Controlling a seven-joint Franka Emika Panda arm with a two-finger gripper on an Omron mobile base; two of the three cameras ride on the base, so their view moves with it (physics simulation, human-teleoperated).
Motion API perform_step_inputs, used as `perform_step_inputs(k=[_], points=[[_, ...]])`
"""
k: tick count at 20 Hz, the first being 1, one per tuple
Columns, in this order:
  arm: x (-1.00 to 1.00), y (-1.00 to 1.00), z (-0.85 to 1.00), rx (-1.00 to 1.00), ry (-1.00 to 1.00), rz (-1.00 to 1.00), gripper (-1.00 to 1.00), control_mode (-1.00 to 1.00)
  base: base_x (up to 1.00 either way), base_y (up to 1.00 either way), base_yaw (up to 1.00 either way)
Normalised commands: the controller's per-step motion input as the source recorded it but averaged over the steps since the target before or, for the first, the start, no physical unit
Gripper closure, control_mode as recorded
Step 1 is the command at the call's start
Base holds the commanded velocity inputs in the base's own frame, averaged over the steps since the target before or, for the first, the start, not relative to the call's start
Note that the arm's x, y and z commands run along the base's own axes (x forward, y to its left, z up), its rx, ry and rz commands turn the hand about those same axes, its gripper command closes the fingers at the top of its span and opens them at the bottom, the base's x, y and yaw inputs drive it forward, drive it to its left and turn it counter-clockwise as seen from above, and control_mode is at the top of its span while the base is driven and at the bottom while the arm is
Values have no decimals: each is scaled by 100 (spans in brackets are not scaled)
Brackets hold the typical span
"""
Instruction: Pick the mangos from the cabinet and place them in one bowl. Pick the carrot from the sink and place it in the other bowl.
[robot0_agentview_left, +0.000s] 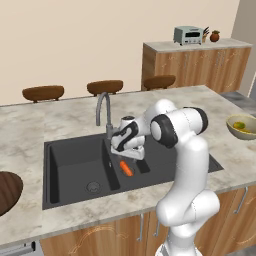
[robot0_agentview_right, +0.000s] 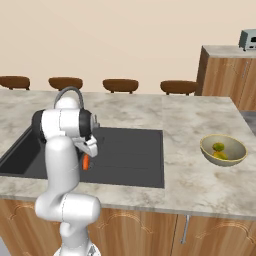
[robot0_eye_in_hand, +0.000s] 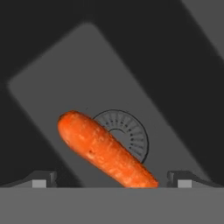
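The dark sink (robot0_agentview_left: 75, 165) holds the carrot (robot0_agentview_left: 126, 168), which lies on the basin floor over the round drain (robot0_eye_in_hand: 124, 133); the pale tan bowl (robot0_agentview_right: 223, 150), on the counter well to the right of the sink, holds the two mangos (robot0_agentview_right: 218, 150). The gripper (robot0_eye_in_hand: 111, 180) hangs inside the sink just above the carrot with its jaws spread wide, one fingertip on either side, gripping nothing.

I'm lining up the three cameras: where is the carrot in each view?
Left base view: carrot in the sink's right basin, under the gripper.
Right base view: orange sliver beside the arm, in the basin.
Hand view: lower centre, across the round drain.
Shared landmark: the sink.
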Motion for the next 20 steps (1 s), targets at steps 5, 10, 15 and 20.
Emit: perform_step_inputs(k=[5, 10, 15, 20], points=[[-1, 0, -7, 0, 0, -37, -100, -100, 0, 0, 0], [33, 0, -51, 0, 0, -19, -100, -100, 0, 0, 0], [44, 1, -46, 0, 0, -4, -100, -100, 0, 0, 0], [18, 9, -6, 0, -1, 0, -100, -100, 0, 0, 0]])
